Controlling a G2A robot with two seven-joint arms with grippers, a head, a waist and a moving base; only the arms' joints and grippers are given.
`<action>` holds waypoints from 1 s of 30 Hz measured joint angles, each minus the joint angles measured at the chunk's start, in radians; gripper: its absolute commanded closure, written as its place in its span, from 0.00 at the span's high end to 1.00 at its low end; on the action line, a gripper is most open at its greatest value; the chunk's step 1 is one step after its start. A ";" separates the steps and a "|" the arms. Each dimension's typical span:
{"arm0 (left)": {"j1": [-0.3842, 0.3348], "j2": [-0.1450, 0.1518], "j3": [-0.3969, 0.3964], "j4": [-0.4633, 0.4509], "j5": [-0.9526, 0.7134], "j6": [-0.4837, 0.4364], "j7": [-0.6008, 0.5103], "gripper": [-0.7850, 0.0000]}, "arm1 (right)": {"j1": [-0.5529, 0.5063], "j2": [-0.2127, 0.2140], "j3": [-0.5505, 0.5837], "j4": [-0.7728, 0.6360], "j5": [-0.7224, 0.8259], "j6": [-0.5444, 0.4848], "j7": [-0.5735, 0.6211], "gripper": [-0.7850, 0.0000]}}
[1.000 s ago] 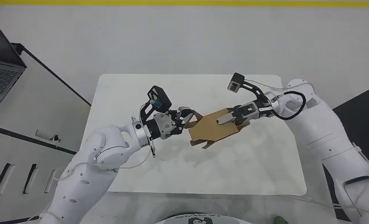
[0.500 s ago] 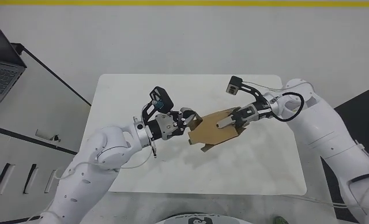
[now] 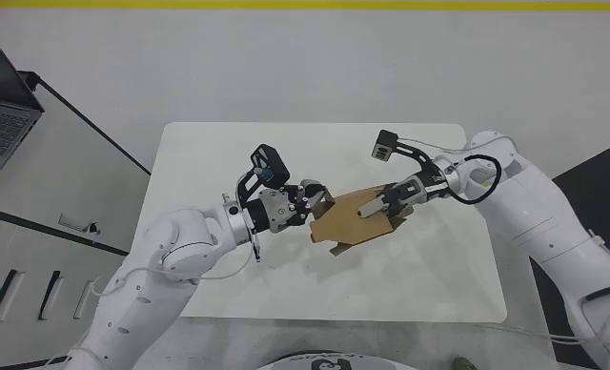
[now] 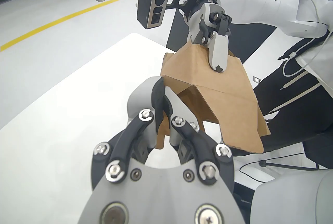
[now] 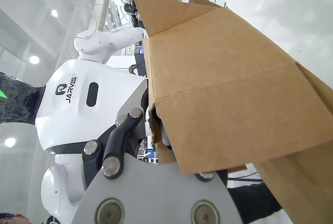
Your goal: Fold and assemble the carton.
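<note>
White tabletop (image 3: 238,151) on a pale grey floor (image 3: 477,65). Above it a two-armed robot holds a brown carton (image 3: 355,225) between its grippers.

The left gripper (image 4: 162,105) has its jaws pinched shut on the edge of a loose flap at the carton's left end, with the black pads pressing the cardboard from both sides. The right gripper (image 4: 217,63) clamps the panel at the carton's far right end. One white finger lies flat on the upper face and the other is hidden beneath the cardboard.

The carton hangs over the middle of the table, slightly right of centre. It slants from its near-left end up to its far-right end. It is only partly opened: the main panels are creased into a shallow tube, and unfolded flaps stick out at the near-left end. The pictures do not settle whether its lowest flap touches the table.

A yellow line (image 3: 305,4) crosses the floor beyond the table's far side. A laptop (image 3: 11,113) sits on a separate surface at the far left.
</note>
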 measured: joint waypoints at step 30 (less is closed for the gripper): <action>0.038 0.011 -0.058 -0.015 -0.010 0.004 0.004 0.00 | 0.009 0.007 0.014 0.063 0.076 0.010 0.000 0.00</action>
